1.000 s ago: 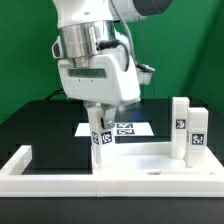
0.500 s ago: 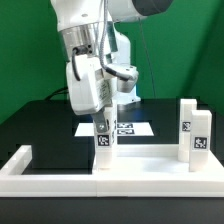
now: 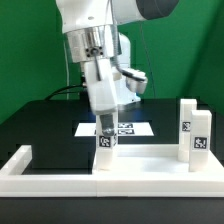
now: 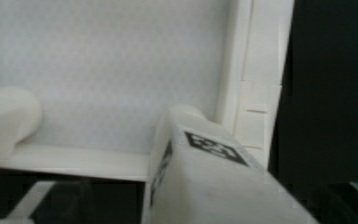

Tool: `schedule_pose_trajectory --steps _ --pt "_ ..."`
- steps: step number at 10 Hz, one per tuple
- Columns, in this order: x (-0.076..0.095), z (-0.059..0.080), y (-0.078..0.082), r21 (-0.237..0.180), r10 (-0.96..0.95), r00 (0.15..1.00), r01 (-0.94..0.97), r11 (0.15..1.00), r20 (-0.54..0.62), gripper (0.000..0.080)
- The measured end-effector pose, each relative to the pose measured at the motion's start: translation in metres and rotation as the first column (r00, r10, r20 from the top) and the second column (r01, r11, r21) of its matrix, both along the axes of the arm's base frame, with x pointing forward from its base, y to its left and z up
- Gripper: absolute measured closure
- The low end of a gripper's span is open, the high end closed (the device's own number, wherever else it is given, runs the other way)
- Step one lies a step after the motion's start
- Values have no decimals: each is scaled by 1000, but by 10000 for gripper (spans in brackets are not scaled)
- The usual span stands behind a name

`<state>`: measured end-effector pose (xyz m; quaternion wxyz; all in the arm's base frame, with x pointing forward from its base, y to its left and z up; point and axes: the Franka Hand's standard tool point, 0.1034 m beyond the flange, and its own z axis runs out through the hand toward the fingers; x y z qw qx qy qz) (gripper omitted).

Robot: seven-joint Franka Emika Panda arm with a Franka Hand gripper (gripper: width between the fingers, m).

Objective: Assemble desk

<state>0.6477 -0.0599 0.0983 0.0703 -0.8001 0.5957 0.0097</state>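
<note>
The desk tabletop (image 3: pixel 150 166) lies flat near the front of the black table. Two white legs (image 3: pixel 183 122) (image 3: pixel 198 140) stand upright at its end on the exterior view's right. A third leg (image 3: pixel 104 150) with a square marker stands upright at the tabletop's other end. My gripper (image 3: pixel 104 128) hangs straight down over this leg, with its fingers either side of the top. In the wrist view the leg (image 4: pixel 211 170) fills the near centre, over the tabletop's inner face (image 4: pixel 105 70). A metal finger shows beside the top of the leg in the exterior view.
A long low white wall (image 3: pixel 40 181) with a turned-up end (image 3: pixel 20 158) runs along the front, against the tabletop. The marker board (image 3: pixel 130 128) lies behind the gripper. A green backdrop stands behind the table.
The hand has turned about its vertical axis over the third leg, from broad side to narrow side facing the exterior view. The leg has stayed upright in the same place.
</note>
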Motion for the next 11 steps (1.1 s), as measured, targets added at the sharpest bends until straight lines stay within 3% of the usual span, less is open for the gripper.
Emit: schedule_pose_trajectory --steps 4,5,6,7,9,11 --pt "-1 0 -1 -29 277 961 -276 961 26 151" --pt "-1 0 -1 -39 369 929 -368 929 34 151" --pt "-3 -1 1 -58 562 826 -560 827 34 151" --pt "-3 -1 4 -48 614 788 -612 789 35 151" --pt "-3 -1 3 -45 570 821 -569 821 31 151" --pt "-3 -1 3 -45 568 822 -567 823 31 415"
